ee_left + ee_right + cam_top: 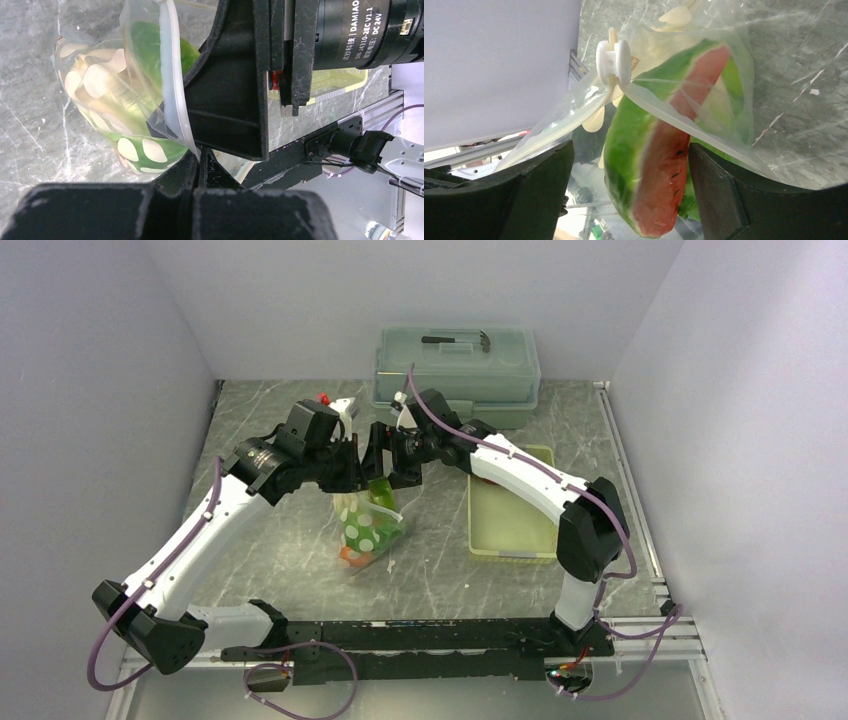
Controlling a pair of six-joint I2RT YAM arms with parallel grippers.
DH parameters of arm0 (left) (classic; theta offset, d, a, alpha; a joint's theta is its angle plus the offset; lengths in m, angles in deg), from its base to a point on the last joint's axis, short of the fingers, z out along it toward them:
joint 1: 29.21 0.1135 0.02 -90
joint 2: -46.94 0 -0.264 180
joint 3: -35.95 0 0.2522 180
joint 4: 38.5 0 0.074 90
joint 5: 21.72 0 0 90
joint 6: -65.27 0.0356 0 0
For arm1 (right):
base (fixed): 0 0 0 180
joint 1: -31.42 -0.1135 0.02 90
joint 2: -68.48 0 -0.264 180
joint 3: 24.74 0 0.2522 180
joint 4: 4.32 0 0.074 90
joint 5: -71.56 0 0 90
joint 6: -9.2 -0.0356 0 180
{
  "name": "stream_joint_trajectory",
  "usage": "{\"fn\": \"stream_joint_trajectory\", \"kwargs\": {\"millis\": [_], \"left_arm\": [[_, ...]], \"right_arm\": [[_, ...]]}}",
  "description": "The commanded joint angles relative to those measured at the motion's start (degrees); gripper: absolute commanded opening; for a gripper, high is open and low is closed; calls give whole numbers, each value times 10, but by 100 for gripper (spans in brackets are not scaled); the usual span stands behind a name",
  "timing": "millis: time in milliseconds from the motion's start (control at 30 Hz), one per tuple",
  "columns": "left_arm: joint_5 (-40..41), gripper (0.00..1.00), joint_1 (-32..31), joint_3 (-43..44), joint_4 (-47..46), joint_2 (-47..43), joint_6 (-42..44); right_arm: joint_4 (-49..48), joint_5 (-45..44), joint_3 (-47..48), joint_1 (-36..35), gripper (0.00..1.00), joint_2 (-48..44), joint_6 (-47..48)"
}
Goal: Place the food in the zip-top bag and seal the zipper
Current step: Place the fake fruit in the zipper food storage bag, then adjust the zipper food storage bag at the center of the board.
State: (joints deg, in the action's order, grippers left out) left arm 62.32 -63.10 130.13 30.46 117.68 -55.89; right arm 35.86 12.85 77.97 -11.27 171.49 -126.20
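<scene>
Some of the watermelon slice (659, 170) should be pushed deeper by the spread-apart right end effector (630, 155) while the zip-top bag (736, 65) is clamped by the left end effector (197, 154).

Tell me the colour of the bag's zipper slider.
White; the slider shows best in the right wrist view.

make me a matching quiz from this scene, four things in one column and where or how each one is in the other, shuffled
Things
1. watermelon slice
2. left gripper
3. yellow-green tray
4. lidded box

Places or states
a. at the back of the table, lid on
b. shut on the zip-top bag at its rim
c. inside the open right gripper, at the bag's mouth
d. on the table, right of the bag

Pairs: 1-c, 2-b, 3-d, 4-a
</scene>
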Motion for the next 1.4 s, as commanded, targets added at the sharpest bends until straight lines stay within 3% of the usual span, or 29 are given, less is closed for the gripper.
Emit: {"fn": "stream_joint_trajectory", "kwargs": {"millis": [0, 367, 700, 1033, 1367], "left_arm": [[19, 0, -2, 30, -21, -5, -6], [38, 0, -2, 26, -23, -28, -1], [46, 0, -1, 28, -19, -44, 4], [44, 0, 0, 24, -23, -44, -1], [45, 0, 1, 29, -19, -42, -2]], "right_arm": [[8, 5, 31, -4, 92, -29, 28], [65, -59, 47, -5, 93, -66, 76], [126, -132, 43, -4, 85, -118, 126], [169, -225, 3, -4, 76, -201, 146], [136, -230, -114, -4, 67, -235, 133]]}}
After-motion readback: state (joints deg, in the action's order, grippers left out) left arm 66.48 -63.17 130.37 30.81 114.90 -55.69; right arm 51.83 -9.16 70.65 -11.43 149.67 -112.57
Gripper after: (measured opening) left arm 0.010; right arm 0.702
